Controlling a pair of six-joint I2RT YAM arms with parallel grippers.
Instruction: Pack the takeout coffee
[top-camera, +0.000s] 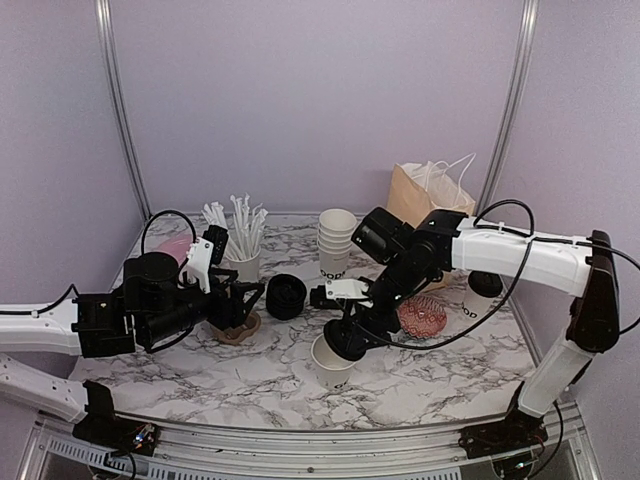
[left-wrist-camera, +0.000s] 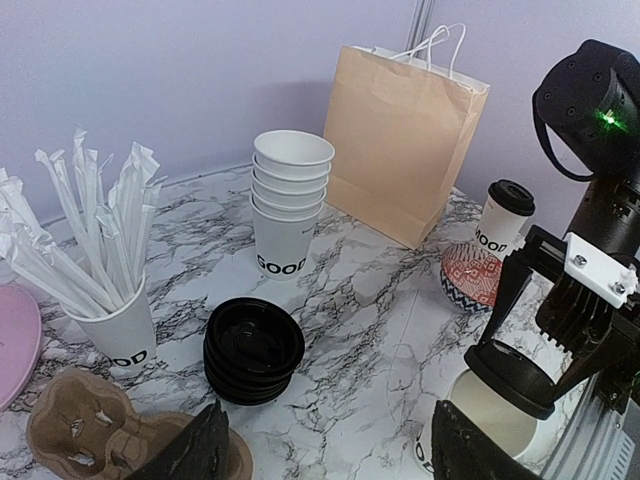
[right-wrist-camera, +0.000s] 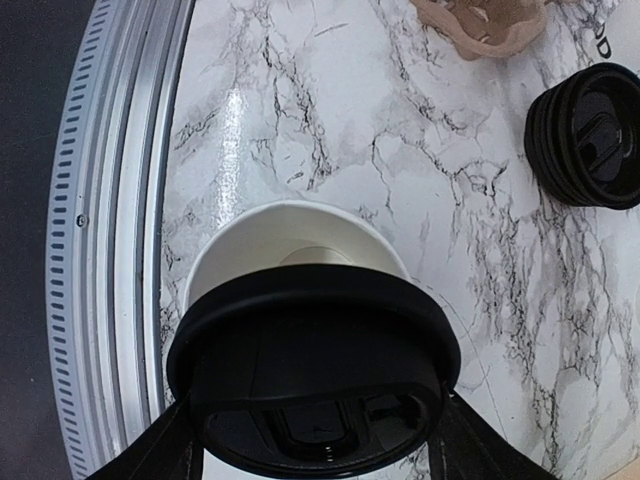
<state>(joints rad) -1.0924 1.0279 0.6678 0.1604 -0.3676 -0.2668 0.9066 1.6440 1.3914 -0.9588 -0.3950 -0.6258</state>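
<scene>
Standing open at lower centre: white cup (top-camera: 330, 365), black lid (right-wrist-camera: 310, 360) tilted just above it, pinched in right gripper (top-camera: 350, 338) jaws, perhaps touching the rim. Lidded cup (left-wrist-camera: 503, 222) at far right, near brown bag (left-wrist-camera: 400, 140) at upper right. Left gripper (top-camera: 245, 300) at left, jaws spread wide, holding nothing.

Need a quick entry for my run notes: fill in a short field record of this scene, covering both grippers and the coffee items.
right gripper: shut on black lid
black lid: over the open cup, not yet seated
left gripper: open, empty, near the pulp cup carrier
lidded cup: upright on the table, beside the brown bag
brown bag: standing, top open
spare lids: one stack on the table
</scene>
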